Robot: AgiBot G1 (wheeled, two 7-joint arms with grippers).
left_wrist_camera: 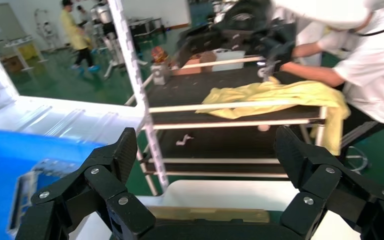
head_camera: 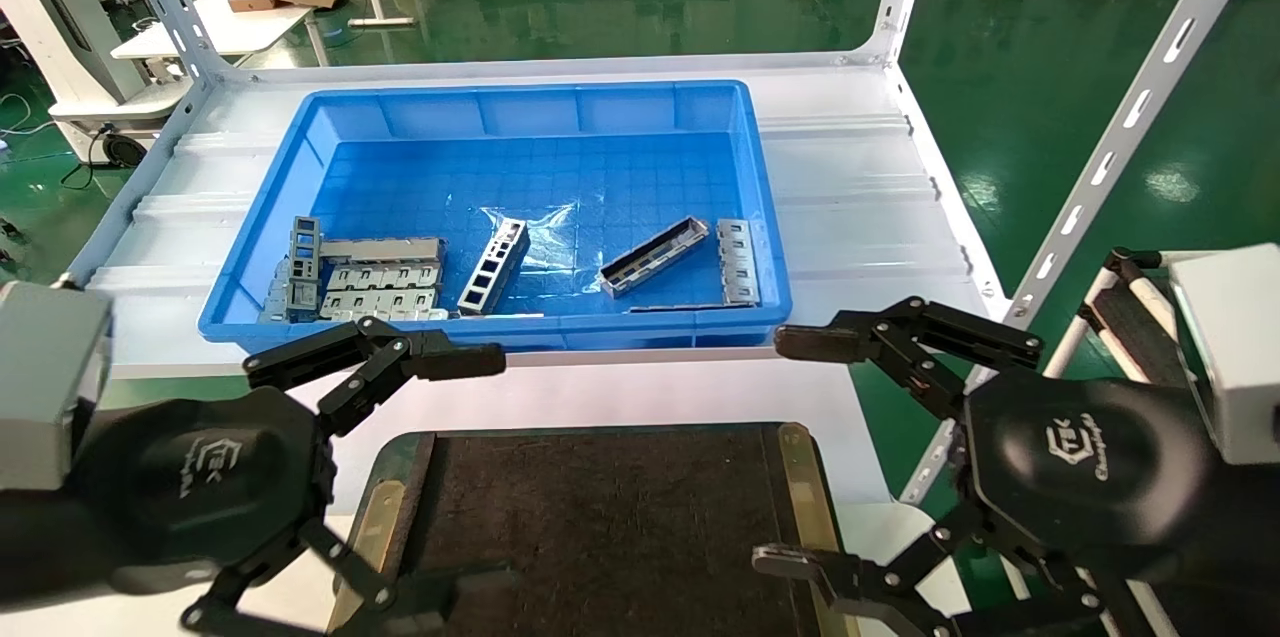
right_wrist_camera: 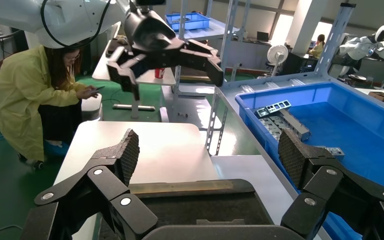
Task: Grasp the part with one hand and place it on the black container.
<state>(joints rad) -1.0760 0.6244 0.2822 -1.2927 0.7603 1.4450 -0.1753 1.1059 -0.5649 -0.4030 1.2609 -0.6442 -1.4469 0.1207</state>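
Silver-grey, the part lies diagonally in the blue bin's right half, beyond the black container; the wide-spread right end effector is nearer than the wide-spread left end effector.

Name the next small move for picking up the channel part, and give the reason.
Probably reach the right gripper forward and down into the blue bin toward the part. Both grippers are open and empty over the black container, and the part lies on the bin's right side, nearer the right arm than the left gripper.
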